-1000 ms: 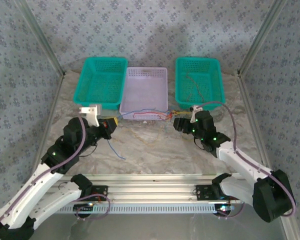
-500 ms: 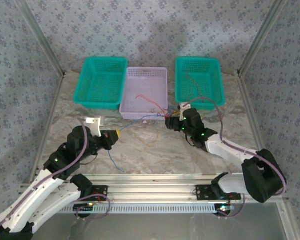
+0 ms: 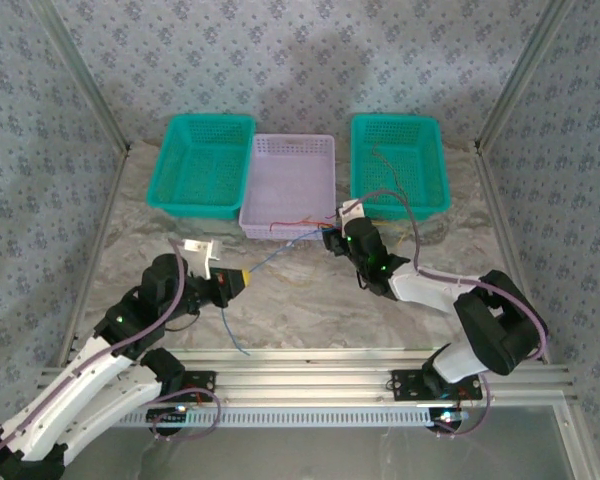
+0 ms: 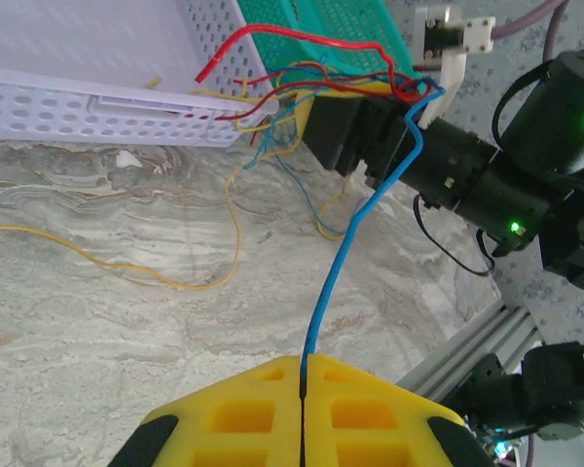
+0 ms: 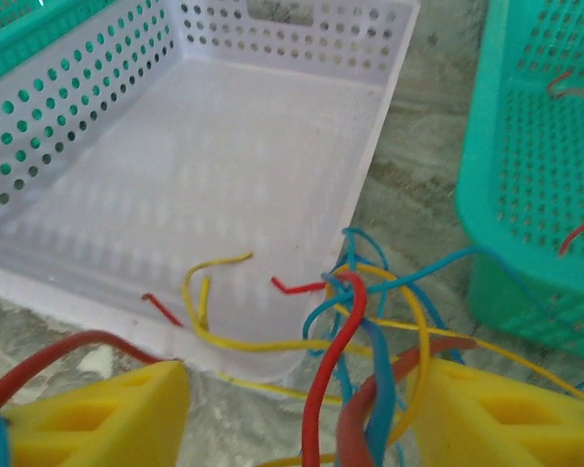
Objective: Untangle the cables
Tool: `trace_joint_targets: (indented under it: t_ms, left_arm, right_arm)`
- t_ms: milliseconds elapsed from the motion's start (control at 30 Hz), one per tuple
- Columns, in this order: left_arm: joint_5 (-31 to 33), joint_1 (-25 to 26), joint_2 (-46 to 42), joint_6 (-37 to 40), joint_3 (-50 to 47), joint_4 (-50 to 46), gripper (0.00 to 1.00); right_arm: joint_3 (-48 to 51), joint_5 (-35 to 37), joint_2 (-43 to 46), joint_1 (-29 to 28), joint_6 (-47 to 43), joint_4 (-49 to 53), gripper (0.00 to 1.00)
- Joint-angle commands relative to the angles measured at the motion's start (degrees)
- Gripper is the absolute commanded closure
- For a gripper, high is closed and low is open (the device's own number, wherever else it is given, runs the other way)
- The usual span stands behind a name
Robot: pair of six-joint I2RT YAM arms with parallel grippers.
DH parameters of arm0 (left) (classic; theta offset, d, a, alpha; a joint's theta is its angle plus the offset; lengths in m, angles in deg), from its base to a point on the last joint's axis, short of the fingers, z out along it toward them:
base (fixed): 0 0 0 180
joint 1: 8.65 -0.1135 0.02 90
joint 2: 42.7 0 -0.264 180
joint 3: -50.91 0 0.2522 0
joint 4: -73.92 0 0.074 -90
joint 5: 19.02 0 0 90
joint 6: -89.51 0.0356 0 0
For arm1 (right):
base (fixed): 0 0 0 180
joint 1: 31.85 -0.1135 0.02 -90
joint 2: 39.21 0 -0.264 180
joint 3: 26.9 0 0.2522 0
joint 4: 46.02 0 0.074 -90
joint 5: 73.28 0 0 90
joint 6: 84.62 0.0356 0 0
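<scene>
L fingers (image 4: 321, 394) clamped shut on blue cable (image 4: 355, 243); far end lost among cables (image 4: 307, 83). R fingers (image 5: 122, 409) part-open astride them; grip indeterminate, tips cropped.

A robot lab cell: aluminium frame (image 3: 310, 378), patterned cloth walls (image 3: 300, 60), marble-look table (image 3: 310, 310).

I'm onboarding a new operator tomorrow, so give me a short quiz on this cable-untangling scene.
1. True or false: the left gripper is shut on a single blue cable.
2. The right gripper stands open. What lies between its jaws? A) a bundle of cables B) one yellow cable C) nothing
3. Fill in: the white basket stands between two ___ baskets.
Key: 1 true; 2 A; 3 teal.
</scene>
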Motion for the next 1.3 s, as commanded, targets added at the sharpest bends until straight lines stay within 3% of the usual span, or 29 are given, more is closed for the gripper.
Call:
trace_joint_targets:
  t_ms: [0,100,233,367,500,567,933,1267]
  left_arm:
    - [-3.3,0.8,0.8,1.9,0.5,1.5,1.0]
    - [-3.2,1.1,1.4,2.2,0.1,1.8,1.0]
    - [-2.8,1.4,2.4,2.7,0.1,1.9,1.0]
    - [-1.4,1.6,3.9,2.8,-0.3,2.3,0.79]
    - [-0.3,1.7,5.4,2.6,-1.2,4.4,0.55]
    - [0.5,1.7,6.8,2.6,-1.5,5.4,0.49]
    - [4.2,1.7,14.2,2.3,-1.9,12.1,0.41]
    - [8.2,1.7,20.5,2.2,-0.6,15.3,0.41]
  right_arm:
    - [-1.7,2.5,-0.7,0.9,-1.5,-4.9,0.53]
    - [-2.3,-0.8,-0.8,2.4,0.7,-4.3,0.73]
    - [-2.1,-2.5,0.1,2.3,1.5,-3.6,0.85]
    - [-0.5,-5.0,2.6,2.3,1.8,-3.5,0.96]
    - [1.7,-7.0,7.2,2.5,2.5,-2.6,1.0]
    - [2.7,-10.1,9.5,3.6,4.4,-1.4,1.0]
    - [8.5,-28.0,21.5,11.8,12.2,2.7,1.0]
    - [10.7,-27.7,43.4,13.3,11.8,21.2,1.0]
